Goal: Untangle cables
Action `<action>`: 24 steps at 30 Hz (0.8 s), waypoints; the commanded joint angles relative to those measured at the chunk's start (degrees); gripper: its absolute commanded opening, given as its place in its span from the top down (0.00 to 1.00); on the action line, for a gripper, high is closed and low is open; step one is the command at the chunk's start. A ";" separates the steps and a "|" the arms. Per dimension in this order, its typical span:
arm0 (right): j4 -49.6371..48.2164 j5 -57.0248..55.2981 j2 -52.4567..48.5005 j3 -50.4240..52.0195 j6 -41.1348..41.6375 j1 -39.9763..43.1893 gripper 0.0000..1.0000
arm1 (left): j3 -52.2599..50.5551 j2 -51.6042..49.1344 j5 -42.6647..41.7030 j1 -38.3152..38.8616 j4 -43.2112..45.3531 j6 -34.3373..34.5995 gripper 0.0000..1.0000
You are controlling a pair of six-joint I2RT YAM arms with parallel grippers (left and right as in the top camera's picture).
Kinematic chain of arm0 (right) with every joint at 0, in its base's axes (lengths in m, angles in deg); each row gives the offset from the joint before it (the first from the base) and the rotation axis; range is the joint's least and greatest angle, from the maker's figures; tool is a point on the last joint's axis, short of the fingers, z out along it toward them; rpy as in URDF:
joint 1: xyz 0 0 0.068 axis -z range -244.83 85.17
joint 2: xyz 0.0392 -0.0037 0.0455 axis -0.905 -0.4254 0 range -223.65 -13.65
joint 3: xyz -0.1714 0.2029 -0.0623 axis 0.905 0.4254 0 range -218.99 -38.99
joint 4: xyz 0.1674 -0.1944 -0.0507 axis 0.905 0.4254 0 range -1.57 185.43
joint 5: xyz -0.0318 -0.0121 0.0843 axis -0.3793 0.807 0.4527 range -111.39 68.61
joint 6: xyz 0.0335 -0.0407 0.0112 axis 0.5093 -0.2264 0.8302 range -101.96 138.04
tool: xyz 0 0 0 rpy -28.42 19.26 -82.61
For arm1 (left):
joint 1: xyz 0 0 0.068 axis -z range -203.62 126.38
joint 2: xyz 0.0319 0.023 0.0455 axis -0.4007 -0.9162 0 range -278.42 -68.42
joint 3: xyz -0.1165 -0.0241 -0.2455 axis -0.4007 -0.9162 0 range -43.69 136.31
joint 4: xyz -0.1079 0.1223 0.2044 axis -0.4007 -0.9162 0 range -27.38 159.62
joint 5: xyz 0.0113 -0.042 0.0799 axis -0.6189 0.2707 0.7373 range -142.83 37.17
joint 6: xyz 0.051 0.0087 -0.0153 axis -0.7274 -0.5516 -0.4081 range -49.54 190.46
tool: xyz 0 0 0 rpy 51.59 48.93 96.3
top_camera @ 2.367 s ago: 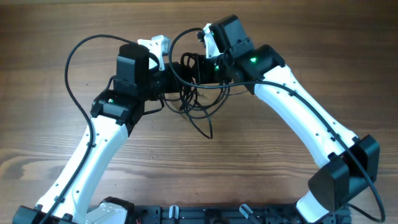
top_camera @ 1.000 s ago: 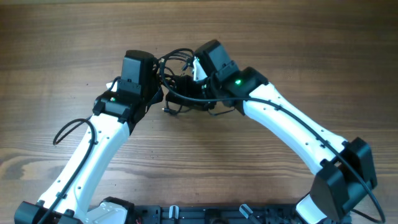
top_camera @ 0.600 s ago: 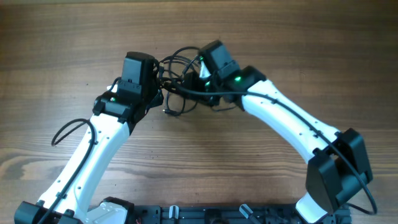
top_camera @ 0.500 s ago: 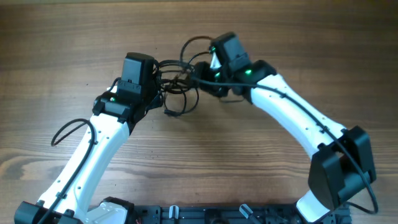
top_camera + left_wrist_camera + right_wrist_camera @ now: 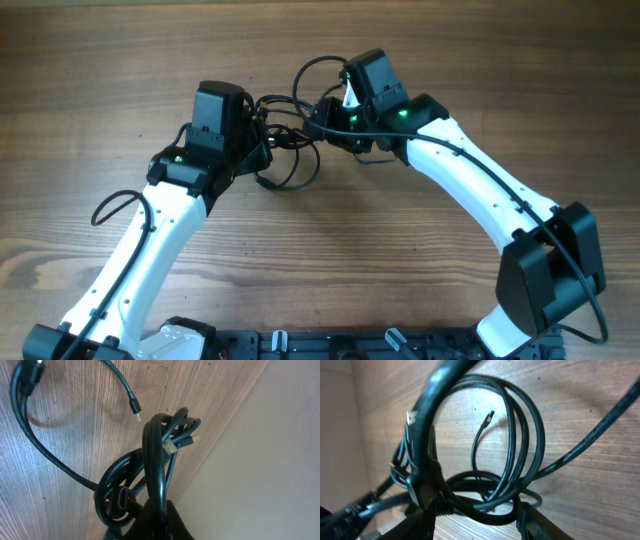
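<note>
The cables (image 5: 287, 140) are a tangle of thin black loops between my two grippers at the table's far middle. My left gripper (image 5: 256, 142) is shut on a bunch of strands (image 5: 159, 485). Metal-tipped plugs (image 5: 170, 449) stick out of that bunch, and a loose plug end (image 5: 135, 410) lies on the wood. My right gripper (image 5: 328, 112) has its fingers (image 5: 472, 522) wide apart. Several cable loops (image 5: 520, 455) pass between them and rest across the jaws. A thin plug end (image 5: 490, 416) hangs inside the loops.
The wooden table (image 5: 450, 60) lies all round the tangle. A thicker black arm wire (image 5: 110, 205) loops out beside the left arm. The table's far edge (image 5: 235, 420) runs close behind the cables in the left wrist view.
My left gripper has shifted down and away from the right gripper, drawing the loops out between the two. The left gripper has kept its hold on the bunch.
</note>
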 commanded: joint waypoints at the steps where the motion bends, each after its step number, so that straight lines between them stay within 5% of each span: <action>1: 1.64 3.80 -1.07 0.48 -1.55 -0.57 0.46 | 0.90 -0.17 -0.66 0.11 0.81 7.30 0.96; 14: 4.52 -0.63 -2.14 0.81 -3.67 -1.92 0.45 | 0.90 -0.17 -0.70 0.13 0.76 7.28 0.96; 24: -5.16 -0.66 -8.63 0.81 -8.81 -3.58 0.46 | 0.90 -0.17 -0.70 0.17 0.74 7.26 0.96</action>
